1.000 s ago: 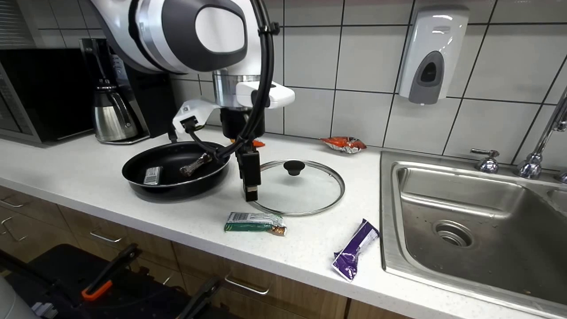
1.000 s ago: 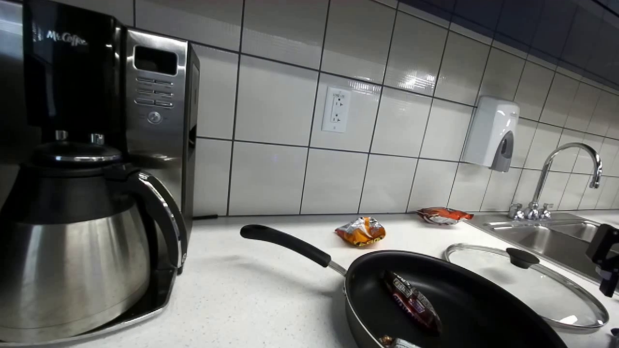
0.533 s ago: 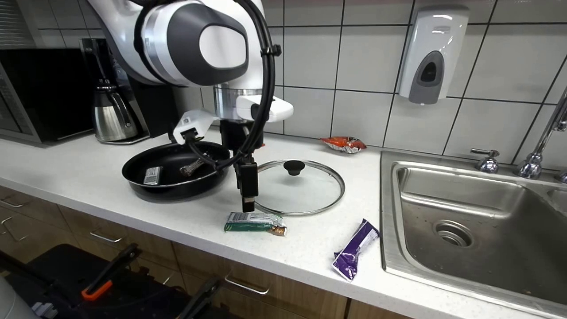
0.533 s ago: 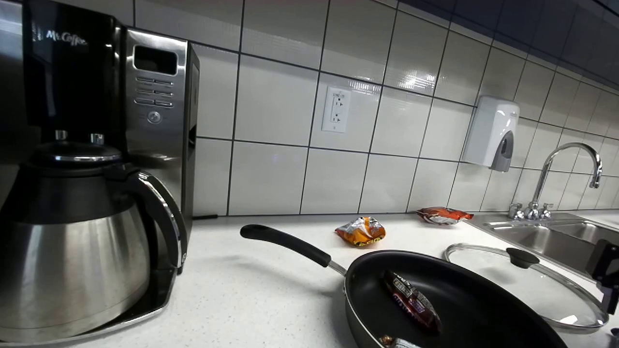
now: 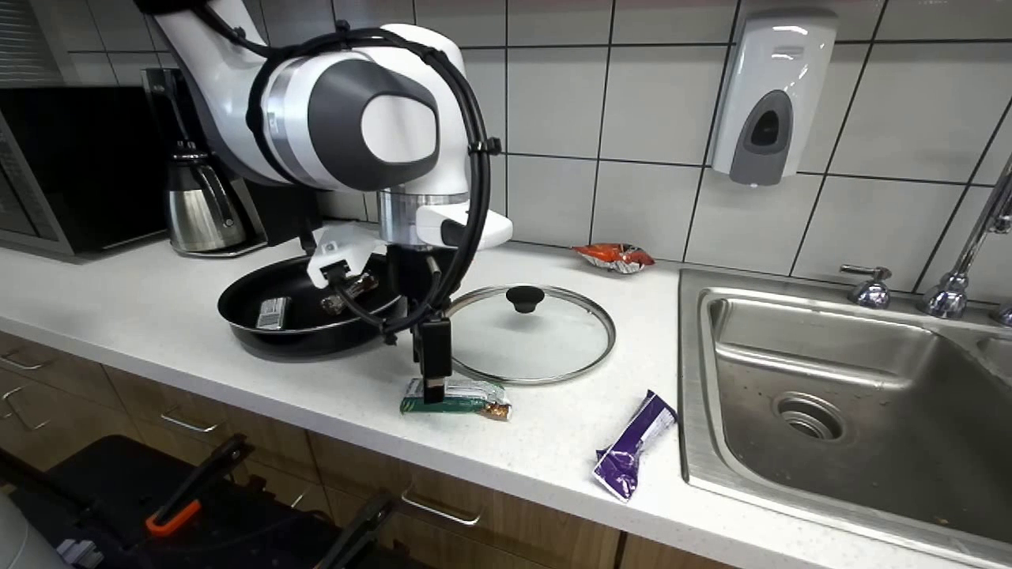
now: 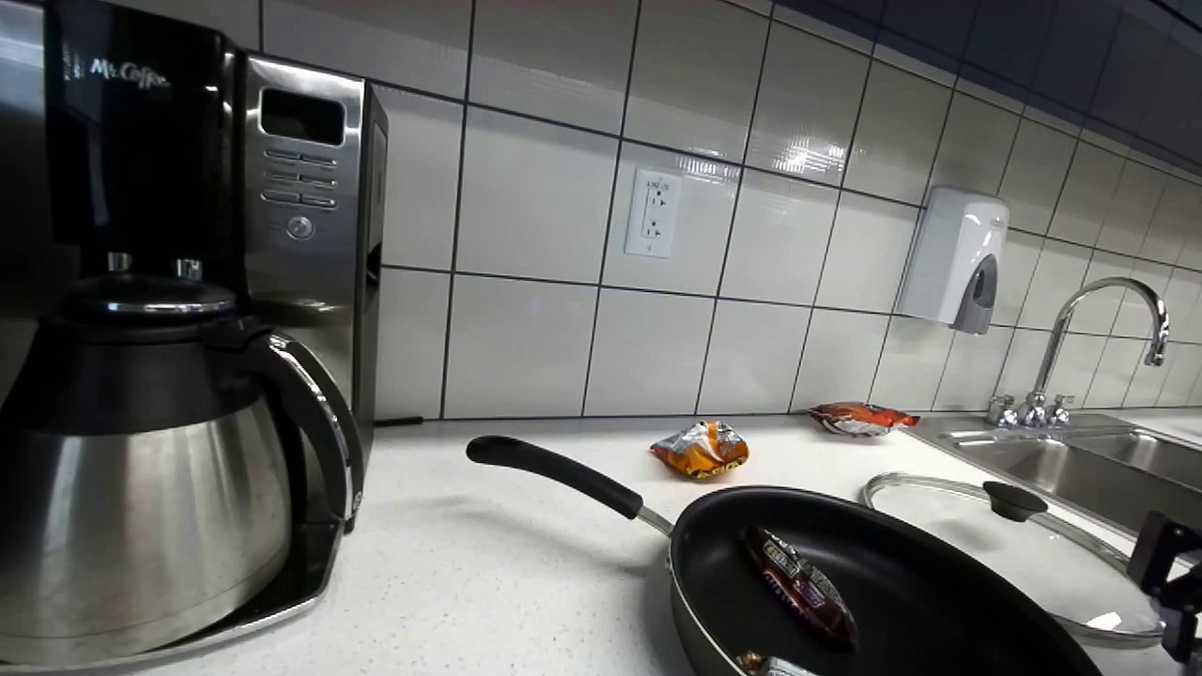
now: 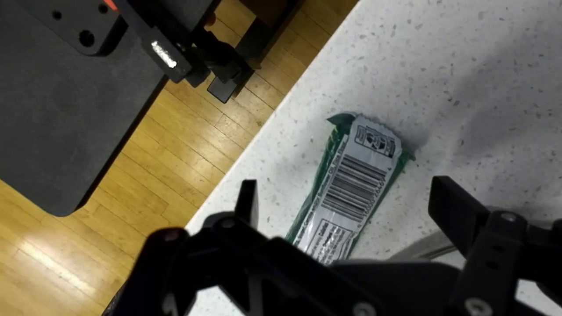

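Your jaws stand spread wide with nothing in their grip; in the wrist view the green-wrapped bar (image 7: 351, 188) lies in the gap between them — a spread presumably set to clear its narrow width. The bar rests barcode side up near the front edge of the countertop (image 5: 545, 442), just beside the glass lid (image 5: 530, 344), which lies flat, knob (image 5: 525, 297) up (probably to keep it graspable). The uncovered pan (image 5: 304, 343) holds two wrapped snacks (image 5: 272, 314). Behind you have a tiled wall (image 5: 553, 103); below, wooden flooring (image 7: 184, 153).
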Robot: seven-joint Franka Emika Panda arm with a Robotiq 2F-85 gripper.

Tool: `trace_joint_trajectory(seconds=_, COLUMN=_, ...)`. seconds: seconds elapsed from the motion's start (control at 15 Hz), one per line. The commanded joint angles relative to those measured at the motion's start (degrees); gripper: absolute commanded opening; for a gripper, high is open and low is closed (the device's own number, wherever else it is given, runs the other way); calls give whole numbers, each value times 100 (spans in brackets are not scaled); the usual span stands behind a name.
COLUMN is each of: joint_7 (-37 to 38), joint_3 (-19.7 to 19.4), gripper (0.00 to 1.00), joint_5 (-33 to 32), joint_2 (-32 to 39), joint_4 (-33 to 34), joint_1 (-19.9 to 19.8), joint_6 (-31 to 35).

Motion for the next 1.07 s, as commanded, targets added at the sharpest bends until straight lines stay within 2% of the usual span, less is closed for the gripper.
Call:
trace_joint_trajectory(seconds=0.0, joint_7=699, joint_3=-83, gripper=100, joint_5=-641, joint_2=274, joint_4=5, joint_1=78, joint_6=295)
trace_joint_trajectory(seconds=0.27, joint_7=1248, joint_3=-234, gripper=100, joint_5=-1149, joint_2=510, joint_4=4, joint_1=199, joint_6=406)
trace_joint_trajectory(seconds=0.8, joint_7=1313, joint_3=-420, gripper=100, joint_5=-1119, joint_2=470, joint_4=22, joint_1=439, joint_6=434)
trace_joint_trajectory(seconds=0.87, joint_7=1323, joint_3=-437, gripper=75, joint_5=-1127, joint_2=455, joint_4=29, joint_1=449, joint_6=463)
trace_joint_trajectory(seconds=0.93, joint_7=1332, joint_3=-453, gripper=74, joint_5=-1146, joint_2=448, joint_4=36, joint_1=463, joint_6=483)
trace_joint_trajectory(seconds=1.0, joint_7=1337, joint_3=-465, gripper=65, joint_5=-1166, joint_2=456, joint_4=42, joint_1=471, joint_6=522)
